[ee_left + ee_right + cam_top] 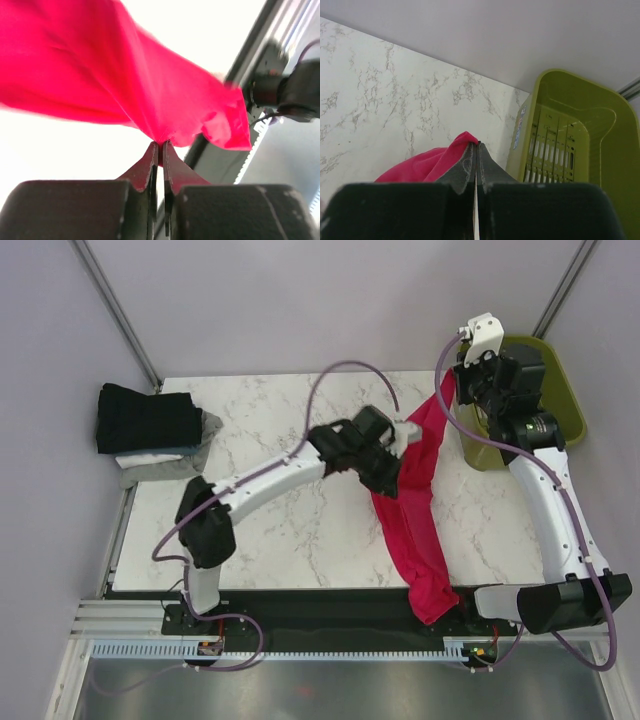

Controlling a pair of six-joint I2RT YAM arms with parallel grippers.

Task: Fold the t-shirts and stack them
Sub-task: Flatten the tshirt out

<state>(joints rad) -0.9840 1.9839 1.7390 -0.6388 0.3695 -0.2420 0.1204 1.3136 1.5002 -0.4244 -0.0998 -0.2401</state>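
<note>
White marble-look table (280, 530), grey veins, set in a booth with plain pale walls (300, 300). Slim metal posts (115, 310) run up the back corners. Black mounting strip (320, 612) along the near edge carries both arm bases. Below it is a white slotted rail, then a dull steel sheet (340, 690).

Pink shirt (415, 530) is unfolded and stretched in a long band on the right half of the table. Its top end is lifted near the far right corner and its bottom end drapes over the near edge onto the black strip.

Left gripper (160, 147): fingers pressed together, pinching a gather of the pink shirt, cloth fanning out above the tips. Right gripper (476, 146): fingers closed, a pink fold caught at the tips, held up just beside the basket (572, 405).

The basket is olive green plastic with slotted walls, at the table's far right edge; what shows of its inside is bare.

Far left corner: folded stack, black shirt (145, 418) on top, white shirt (150, 456) under it, grey shirt (207, 435) at the bottom, poking out at the right side and front. The stack sits well apart from the pink shirt.
</note>
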